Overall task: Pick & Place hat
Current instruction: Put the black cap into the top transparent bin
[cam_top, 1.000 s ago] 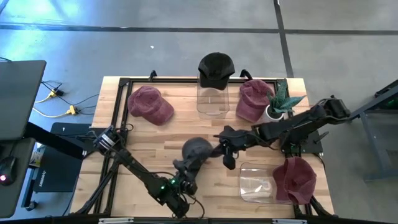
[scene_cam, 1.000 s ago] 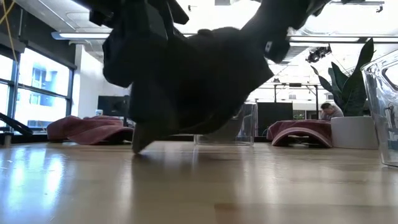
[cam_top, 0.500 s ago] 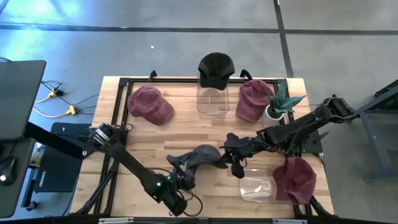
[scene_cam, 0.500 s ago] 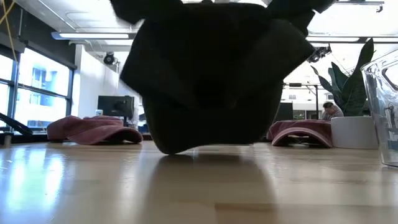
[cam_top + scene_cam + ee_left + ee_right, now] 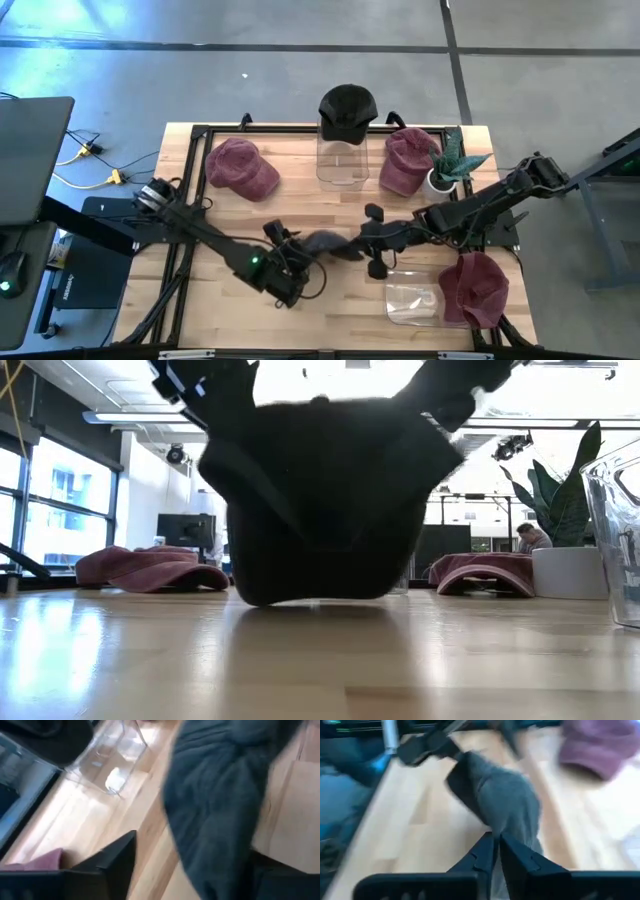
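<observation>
A grey hat (image 5: 325, 243) hangs in the middle of the table between my two grippers. In the low view the grey hat (image 5: 330, 500) spreads broad, and its lower edge comes down to about the tabletop. My right gripper (image 5: 358, 243) reaches in from the table's right and is shut on it. My left gripper (image 5: 290, 248) comes from the near left, open, its fingers (image 5: 117, 865) standing on either side of the hat's bulk (image 5: 225, 810). My right gripper pinches an edge of the grey hat (image 5: 495, 827) between its two fingertips, slanting down from the table's right side. The hat hangs below and beyond the fingers. My left gripper: bare wood shows between one finger and the hat. The cloth hides the other finger, so I cannot tell whether it touches.
Maroon hats lie at the far left (image 5: 242, 168) and far right (image 5: 408, 160). Another (image 5: 475, 288) sits on a clear stand (image 5: 415, 295) at the near right. A black hat (image 5: 347, 105) tops a clear stand (image 5: 340, 160) at the far edge, with a maroon hat between it and a potted plant (image 5: 450, 165).
My left gripper has gone toward the table's far edge and rolled at the wrist. The grey hat has turned about from a skewed bundle to a broad, level hang between the grippers. It has shifted a little toward the table's right.
</observation>
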Controlling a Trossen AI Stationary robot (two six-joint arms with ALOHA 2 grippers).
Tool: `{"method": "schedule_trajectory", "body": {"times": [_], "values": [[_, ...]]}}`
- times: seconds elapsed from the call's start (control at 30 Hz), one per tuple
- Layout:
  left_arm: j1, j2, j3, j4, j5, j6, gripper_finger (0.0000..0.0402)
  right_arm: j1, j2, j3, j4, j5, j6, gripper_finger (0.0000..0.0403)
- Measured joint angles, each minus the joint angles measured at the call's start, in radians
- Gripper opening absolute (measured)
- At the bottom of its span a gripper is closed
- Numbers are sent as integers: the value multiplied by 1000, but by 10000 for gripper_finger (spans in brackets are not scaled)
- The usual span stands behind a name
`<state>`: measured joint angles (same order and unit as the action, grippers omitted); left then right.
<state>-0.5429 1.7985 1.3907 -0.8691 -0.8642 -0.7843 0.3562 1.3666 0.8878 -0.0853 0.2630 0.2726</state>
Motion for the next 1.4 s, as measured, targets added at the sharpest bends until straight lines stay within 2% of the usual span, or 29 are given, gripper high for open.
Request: {"method": "schedule_trajectory", "body": {"times": [0.1, 0.23, 0.3, 0.4, 0.5, 0.7, 0.9, 1.1, 1.23, 1.4], "values": [[16, 0, 0, 4, 25, 9, 153, 0, 0, 0, 0, 78, -32, 60], [13, -8, 0, 1, 43, -5, 34, 0, 0, 0, 0, 167, -46, 110], [12, -28, 9, 7, 90, -13, 12, 3, -8, 0, 0, 165, -60, 129], [13, -45, 52, 11, 227, -9, 22, 13, -39, 0, 0, 149, -64, 143], [14, -47, 129, 11, 369, 58, 12, 32, -78, 0, 1, 147, -63, 146], [66, -49, 261, -30, 523, 162, 3, 79, -119, 1, 1, 151, -55, 146], [212, -49, 264, -119, 645, 193, 1, 103, -118, 1, -9, 149, -51, 145], [362, -49, 200, -10, 797, 269, 1, 105, -106, 1, -38, 140, -100, 155], [389, -49, 195, -1, 831, 305, 0, 101, -56, 1, -10, 102, -179, 182], [386, -49, 195, -1, 902, 311, 0, 80, 11, -1, 38, 135, -214, 231]]}}
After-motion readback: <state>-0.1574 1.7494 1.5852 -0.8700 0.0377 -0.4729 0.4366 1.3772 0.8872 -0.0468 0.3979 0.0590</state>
